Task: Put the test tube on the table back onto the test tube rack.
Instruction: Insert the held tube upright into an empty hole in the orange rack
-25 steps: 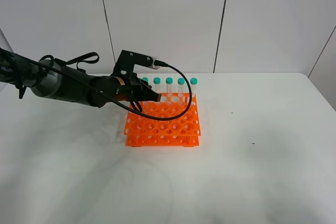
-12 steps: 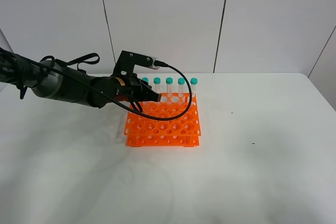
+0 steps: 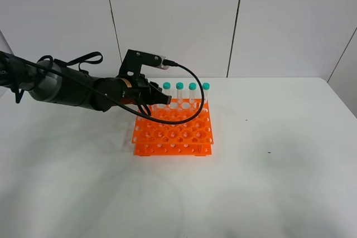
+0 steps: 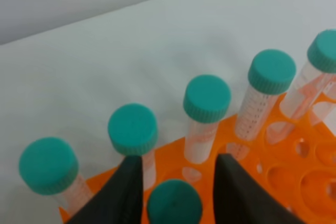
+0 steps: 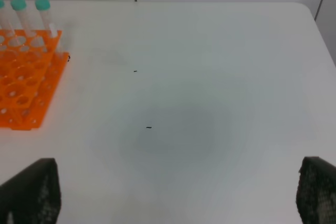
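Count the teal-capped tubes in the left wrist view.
6. Five tubes line the rack's edge; the sixth tube sits between the left hand's fingers. More may be hidden.

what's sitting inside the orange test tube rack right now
The bright orange plastic rack holds clear teal-capped tubes along its back row, one between the left tool's fingers. Many holes are empty; the arm hides the far-left corner.

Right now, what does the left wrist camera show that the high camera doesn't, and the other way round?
Only the left wrist view shows a teal-capped tube standing between the left gripper fingers, which stand slightly apart from its cap. Only the high view shows the whole orange rack, the left arm reaching over it, and the bare table around it. Both show the back row of capped tubes.
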`<state>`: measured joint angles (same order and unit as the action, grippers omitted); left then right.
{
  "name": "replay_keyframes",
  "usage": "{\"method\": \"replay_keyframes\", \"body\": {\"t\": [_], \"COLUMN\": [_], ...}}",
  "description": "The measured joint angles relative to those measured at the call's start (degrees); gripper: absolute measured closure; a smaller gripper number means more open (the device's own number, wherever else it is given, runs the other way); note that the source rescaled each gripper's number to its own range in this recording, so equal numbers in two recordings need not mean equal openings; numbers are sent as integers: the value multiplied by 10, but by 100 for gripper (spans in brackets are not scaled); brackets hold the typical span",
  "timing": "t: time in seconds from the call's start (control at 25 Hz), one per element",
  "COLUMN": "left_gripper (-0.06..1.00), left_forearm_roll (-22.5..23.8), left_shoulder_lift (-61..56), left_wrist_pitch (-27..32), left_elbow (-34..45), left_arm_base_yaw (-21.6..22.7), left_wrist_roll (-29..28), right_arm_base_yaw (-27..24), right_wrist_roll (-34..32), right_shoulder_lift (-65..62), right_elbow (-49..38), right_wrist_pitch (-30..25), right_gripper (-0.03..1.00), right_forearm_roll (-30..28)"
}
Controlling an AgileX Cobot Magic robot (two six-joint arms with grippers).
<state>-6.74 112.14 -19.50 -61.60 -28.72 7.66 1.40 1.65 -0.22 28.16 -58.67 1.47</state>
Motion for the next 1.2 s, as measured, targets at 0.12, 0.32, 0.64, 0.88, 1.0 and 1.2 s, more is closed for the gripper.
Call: {"method": "replay_keyframes", "body": {"t": [0.12, 0.32, 0.64, 0.88, 1.0, 1.2], "left_gripper": [74, 52, 35, 10, 5, 4], "left_forearm_roll": [0, 0, 2, 2, 2, 3], "left_shoulder_lift": [0, -17, -93, -183, -225, -248], "left_wrist_pitch": [7, 12, 22, 121, 243, 467], "left_elbow": [0, 0, 0, 0, -8, -30], "left_arm_base_yaw": [-1, -4, -4, -4, -4, -4], "left_wrist_roll": [-1, -1, 1, 16, 16, 5], "right_arm_base_yaw": [0, 0, 0, 0, 0, 0], "right_wrist_roll": [0, 0, 0, 0, 0, 0], "right_shoulder_lift": [0, 0, 0, 0, 0, 0], "right_elbow": [0, 0, 0, 0, 0, 0], "right_wrist_pitch": [0, 0, 0, 0, 0, 0], "right_gripper": [-3, -3, -3, -3, -3, -3], "right_forearm_roll": [0, 0, 0, 0, 0, 0]}}
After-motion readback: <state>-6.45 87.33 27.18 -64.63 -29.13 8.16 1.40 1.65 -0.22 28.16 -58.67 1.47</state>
